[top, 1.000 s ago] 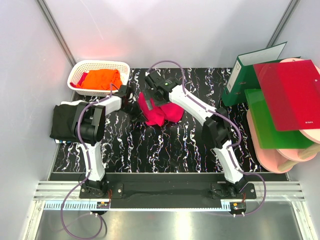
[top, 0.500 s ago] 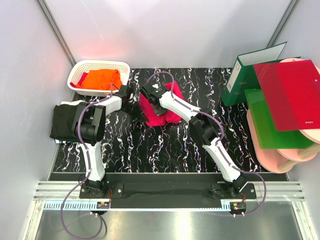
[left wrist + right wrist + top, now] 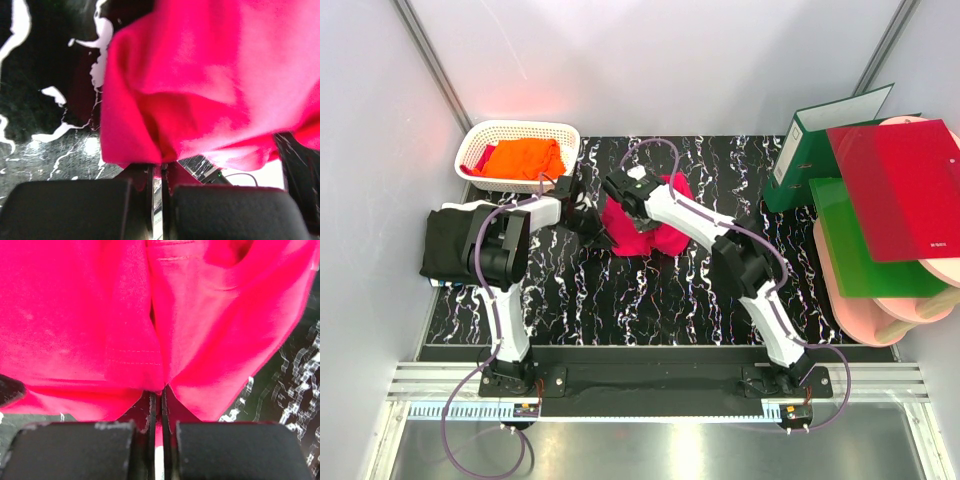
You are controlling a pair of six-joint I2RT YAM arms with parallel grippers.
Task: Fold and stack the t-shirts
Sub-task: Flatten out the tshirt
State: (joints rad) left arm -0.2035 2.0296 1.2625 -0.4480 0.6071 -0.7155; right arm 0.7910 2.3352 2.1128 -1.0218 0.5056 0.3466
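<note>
The pink shirt (image 3: 645,228) is lying bunched and deeply creased at the upper centre of the table (image 3: 650,290). The left gripper (image 3: 156,172) is pinching the shirt's left edge between closed jaws. The right gripper (image 3: 156,399) is clamping a fold near its top.

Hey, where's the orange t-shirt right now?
In the top view, the orange t-shirt lies in the white basket at the far left corner of the table, beyond the black t-shirt and left of the pink t-shirt.
</note>
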